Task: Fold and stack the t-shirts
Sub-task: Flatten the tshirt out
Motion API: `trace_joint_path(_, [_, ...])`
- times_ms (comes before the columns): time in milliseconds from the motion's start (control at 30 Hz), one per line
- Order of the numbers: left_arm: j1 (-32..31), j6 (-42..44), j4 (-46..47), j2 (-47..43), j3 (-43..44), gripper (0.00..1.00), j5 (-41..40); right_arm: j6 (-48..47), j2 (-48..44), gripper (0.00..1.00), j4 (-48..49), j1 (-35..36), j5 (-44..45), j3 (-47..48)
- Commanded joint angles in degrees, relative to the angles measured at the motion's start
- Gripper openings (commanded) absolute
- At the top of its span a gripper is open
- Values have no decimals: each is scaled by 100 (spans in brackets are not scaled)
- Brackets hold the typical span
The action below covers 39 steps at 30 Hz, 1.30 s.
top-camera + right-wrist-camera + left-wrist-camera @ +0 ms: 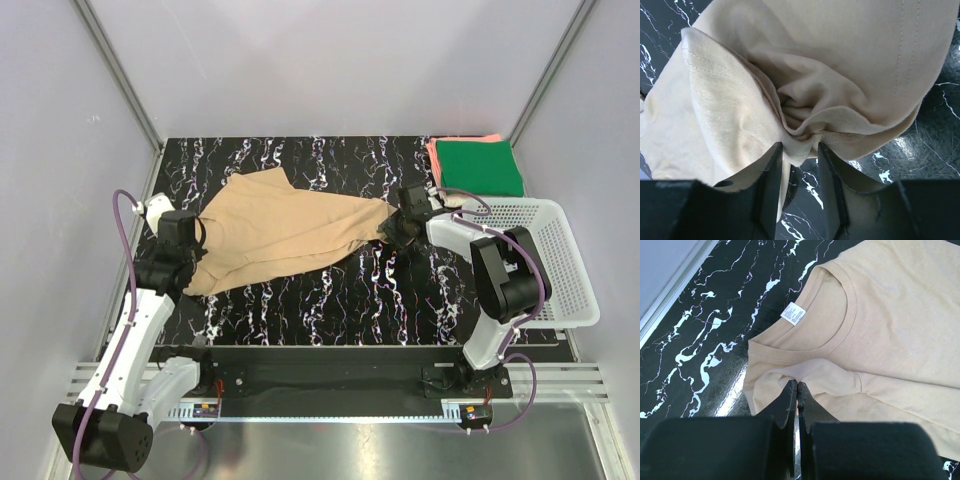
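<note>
The left gripper (797,388) was shut and empty above a fold by the collar of the tan shirt (280,235). The right gripper (800,150) was part open around the bunched hem. The shirt lay mid-frame, long way left to right, collar left. Upper right, the green shirt (480,167) sat on the pink shirt (436,152).

A tan shirt (285,232) lies stretched across the black table (330,300) between the left gripper (188,240) and the right gripper (400,216). A green shirt (480,167) sits on a pink shirt (437,150) behind the basket (572,275).
</note>
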Motion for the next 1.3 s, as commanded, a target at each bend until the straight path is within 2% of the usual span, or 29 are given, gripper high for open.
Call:
trace_joint_path(0, [37, 23, 284, -82, -35, 0, 103, 71, -216, 42, 151, 97, 323, -79])
trace_joint_path(167, [37, 23, 311, -56, -35, 0, 103, 1, -137, 38, 186, 123, 463, -71])
trace_joint_path(200, [37, 23, 302, -64, -35, 0, 103, -42, -119, 29, 177, 123, 507, -45])
trace_joint_path(300, [37, 49, 302, -56, -35, 0, 68, -235, -84, 12, 186, 123, 666, 69])
trace_joint_path(433, [37, 66, 302, -91, -35, 0, 24, -534, -654, 3, 20, 123, 850, 79])
trace_joint_path(600, [37, 84, 293, -108, -44, 0, 68, -930, -1199, 2, -981, 115, 956, 167])
trace_joint_path(867, [28, 163, 109, -196, 114, 0, 24, -1185, -1841, 0, -1667, 114, 806, -115])
trace_joint_path(1000, [28, 304, -190, -337, 368, 0, -291, -1440, -1877, 0, -2685, 115, 1044, -62])
trace_joint_path(1133, [36, 269, -225, -547, 369, 0, -188, -1327, -2131, 0, -2662, 114, 676, -571])
trace_joint_path(1200, [36, 155, -217, -609, 316, 0, 190, -1160, -2167, 3, -2495, 106, 657, -931])
trace_joint_path(1267, [36, 49, -182, -662, 255, 0, 654, -1063, -2140, 9, -2320, 115, 622, -1124])
